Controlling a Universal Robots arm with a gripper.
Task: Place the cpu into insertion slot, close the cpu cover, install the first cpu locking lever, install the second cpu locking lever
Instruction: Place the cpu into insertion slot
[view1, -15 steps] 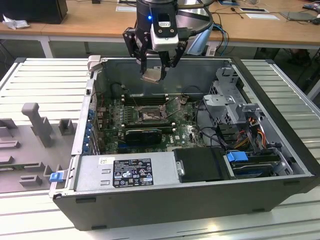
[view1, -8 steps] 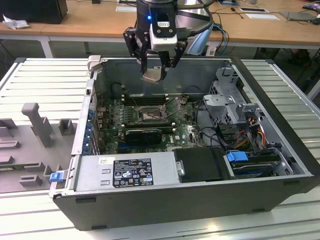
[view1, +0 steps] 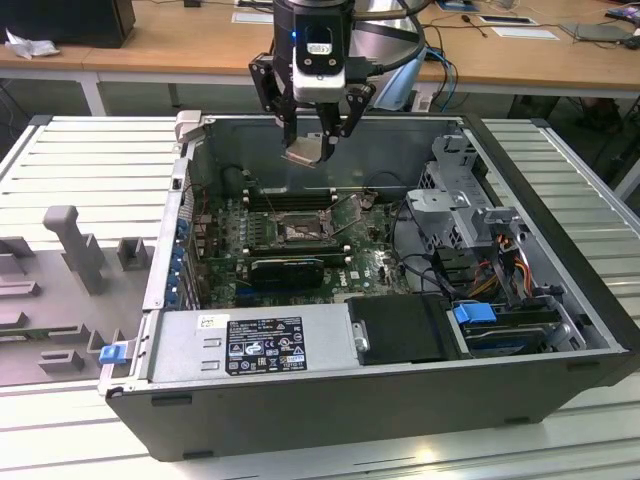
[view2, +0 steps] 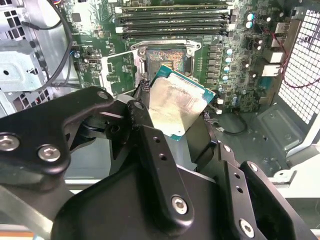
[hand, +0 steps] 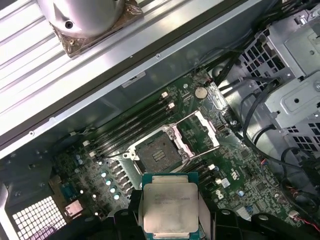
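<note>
The gripper (view1: 312, 146), closed on the cpu (hand: 170, 207), holds it well above the bare insertion slot (hand: 156, 154) toward the case's (view1: 400, 410) far side, cpu cover (hand: 209, 127) open, so no step is done yet.

In the second wrist view the gripper (view2: 176, 132) is covering one corner of the chip (view2: 177, 102). In the first wrist view the picture's edge is cutting off most of the gripper (hand: 170, 225).

We see the cpu (hand: 170, 207), silver face and green edge, held tilted in the air above the empty, dark-framed insertion slot (hand: 157, 152), with the cpu cover (hand: 210, 129) flipped open beside it.
</note>
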